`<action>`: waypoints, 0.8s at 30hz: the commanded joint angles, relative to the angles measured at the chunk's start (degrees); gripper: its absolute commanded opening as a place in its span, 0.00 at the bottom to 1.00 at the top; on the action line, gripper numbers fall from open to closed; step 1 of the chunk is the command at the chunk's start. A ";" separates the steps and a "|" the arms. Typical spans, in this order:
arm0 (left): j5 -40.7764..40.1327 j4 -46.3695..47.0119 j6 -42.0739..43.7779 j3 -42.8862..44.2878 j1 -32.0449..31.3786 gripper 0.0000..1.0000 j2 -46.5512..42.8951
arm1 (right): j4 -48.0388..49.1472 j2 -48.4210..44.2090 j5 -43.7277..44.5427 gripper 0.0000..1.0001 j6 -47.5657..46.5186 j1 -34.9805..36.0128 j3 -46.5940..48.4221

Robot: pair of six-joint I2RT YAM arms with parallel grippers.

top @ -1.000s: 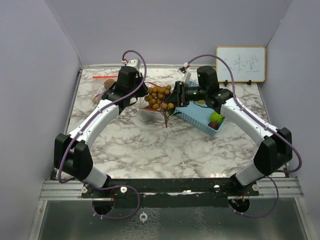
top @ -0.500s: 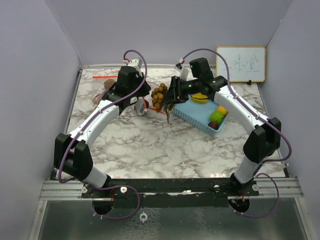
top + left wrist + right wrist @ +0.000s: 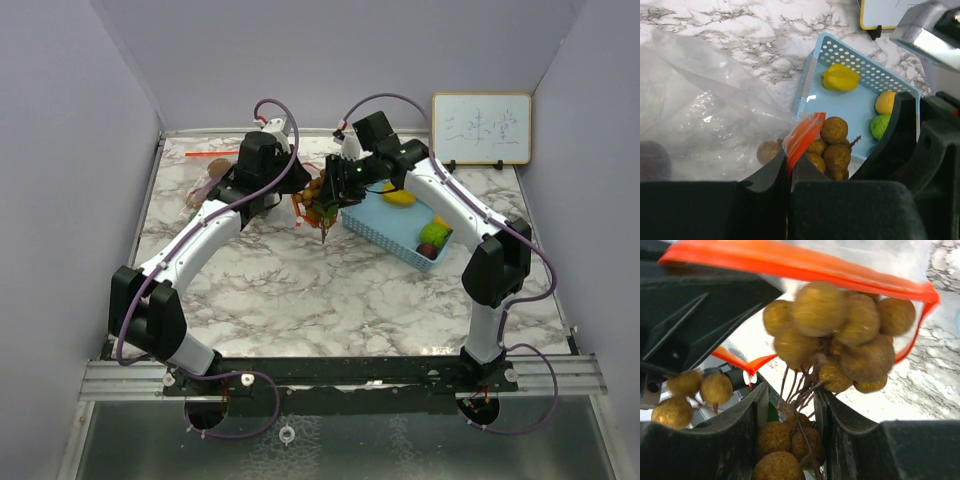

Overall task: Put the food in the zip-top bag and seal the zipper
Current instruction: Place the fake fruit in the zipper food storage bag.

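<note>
Grape bunch [image 3: 840, 330] | right wrist: stems in right gripper [image 3: 789, 410] | left wrist: bag [image 3: 705, 110]

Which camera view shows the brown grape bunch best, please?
The right wrist view: the brown grape bunch fills the frame at the zip-top bag and its orange rim. The left wrist view shows a few grapes; top external shows only a small cluster.
</note>
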 commanded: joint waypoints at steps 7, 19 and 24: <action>4.24 1.25 0.11 5.39 -1.34 0.00 2.72 | 0.44 -0.86 -0.37 0.22 -6.24 3.58 -1.78; 8.35 -2.39 -4.87 4.33 -3.01 0.00 0.13 | 29.43 -11.90 27.20 0.26 2.12 3.52 -17.06; 8.69 -3.25 -5.25 2.76 -3.69 0.00 -0.34 | 38.73 -13.44 23.45 0.27 2.74 3.52 -17.99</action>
